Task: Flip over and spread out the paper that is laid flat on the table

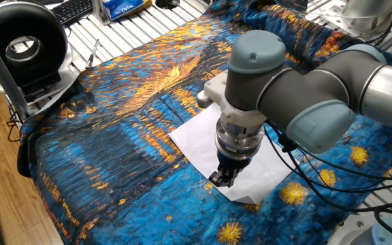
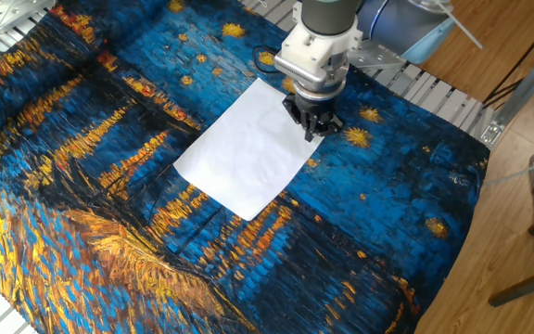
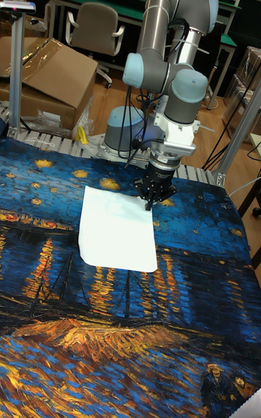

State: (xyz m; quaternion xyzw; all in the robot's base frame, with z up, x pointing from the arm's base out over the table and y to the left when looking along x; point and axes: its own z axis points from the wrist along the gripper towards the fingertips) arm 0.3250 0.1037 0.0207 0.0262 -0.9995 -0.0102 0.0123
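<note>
The paper is a plain white rectangle lying flat on my table, set askew to its edges. It sits towards my base side of the blue-and-orange starry cloth, with one small corner folded over, with bare cloth all around it.

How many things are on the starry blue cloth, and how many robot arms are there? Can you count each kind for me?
Plain white thin paper sheets: 1
Grey robot arms with a black two-finger tool: 1
Blue-and-orange starry cloth tables: 1
Total: 3
</note>
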